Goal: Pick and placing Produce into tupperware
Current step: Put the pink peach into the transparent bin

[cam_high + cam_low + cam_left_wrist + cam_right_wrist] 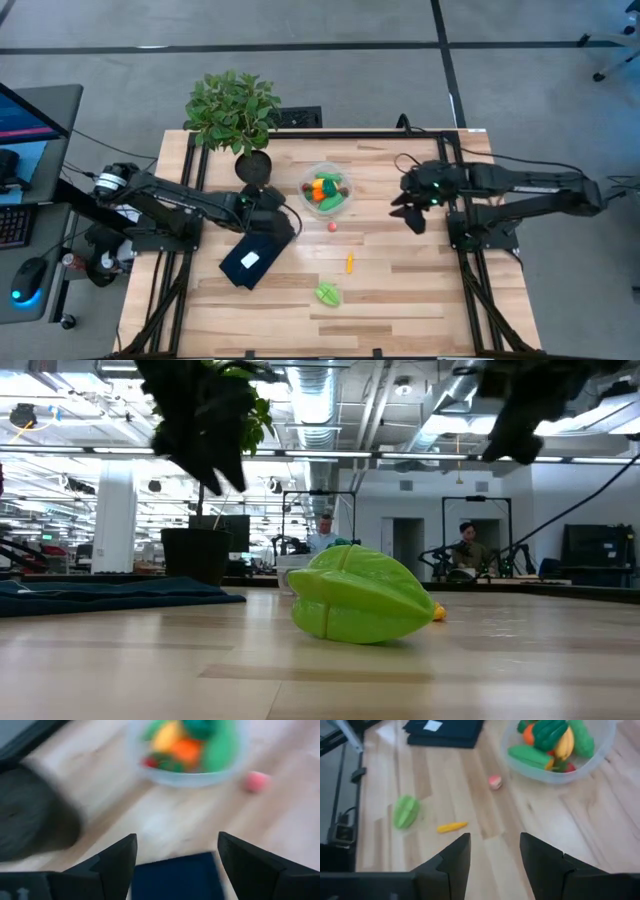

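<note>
Most produce already fills the tupperware (327, 191) at the tabletop's twelve o'clock, while three pieces (349, 263) wait toward six, both arms' jaws gaping and empty at nine and three.

Pale blond wood grain across the table (420, 290), framed by black rails. Clear tupperware (327, 191) packed with colour: greens, a yellow banana (565, 743), an orange piece, flashes of red. Just beside the tupperware, a small pinkish-red piece (331, 227) on the wood. Further from it, a slim yellow-orange piece (350, 263), then a bright lime-green ribbed fruit (327, 294). Near the tupperware, a navy-dark flat rectangle (257, 256) with a white label, and a leafy green plant (233, 108) in a black pot. Both arms dark, nearly black
</note>
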Controlling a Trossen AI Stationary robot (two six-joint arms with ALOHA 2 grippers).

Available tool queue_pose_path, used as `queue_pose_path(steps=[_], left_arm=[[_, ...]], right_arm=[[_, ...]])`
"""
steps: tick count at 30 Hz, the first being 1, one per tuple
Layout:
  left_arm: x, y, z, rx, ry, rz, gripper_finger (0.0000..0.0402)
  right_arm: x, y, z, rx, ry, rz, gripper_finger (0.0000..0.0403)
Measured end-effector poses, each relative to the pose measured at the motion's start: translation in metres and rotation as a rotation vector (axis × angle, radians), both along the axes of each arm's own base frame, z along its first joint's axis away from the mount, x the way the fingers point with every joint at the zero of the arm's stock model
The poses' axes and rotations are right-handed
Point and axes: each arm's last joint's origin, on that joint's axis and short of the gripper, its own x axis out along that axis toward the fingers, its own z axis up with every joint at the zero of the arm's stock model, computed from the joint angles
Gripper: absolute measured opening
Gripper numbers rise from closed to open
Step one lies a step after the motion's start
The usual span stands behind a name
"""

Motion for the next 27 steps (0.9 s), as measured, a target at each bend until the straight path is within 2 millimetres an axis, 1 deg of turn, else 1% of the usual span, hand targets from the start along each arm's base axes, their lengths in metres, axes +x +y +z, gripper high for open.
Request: queue_pose_path(steps=[5, 6, 8, 12, 19, 27], left_arm=[[0.027, -0.014, -0.001, -0.023, -0.052, -0.436, 0.0265], [0.031, -0.017, -0.003, -0.021, -0.059, -0.505, 0.0265], [0.041, -0.019, -0.009, -0.011, -0.074, -0.568, 0.0265], [0.055, -0.015, -0.022, -0.009, -0.087, -0.595, 0.0265], [0.071, -0.007, -0.050, -0.033, -0.060, -0.595, 0.0265], [0.091, -0.008, -0.079, -0.063, -0.124, -0.486, 0.0265]], right_arm=[[-0.018, 0.018, 0.010, -0.016, -0.039, -0.005, 0.0158], [-0.022, 0.021, 0.011, -0.024, -0.044, -0.011, 0.0157], [-0.028, 0.027, 0.013, -0.040, -0.062, -0.022, 0.0154], [-0.040, 0.036, 0.014, -0.067, -0.061, -0.067, 0.0150], [-0.060, 0.050, 0.013, -0.076, -0.048, -0.104, 0.0144], [-0.077, 0.063, 0.007, -0.073, 0.003, -0.090, 0.0141]])
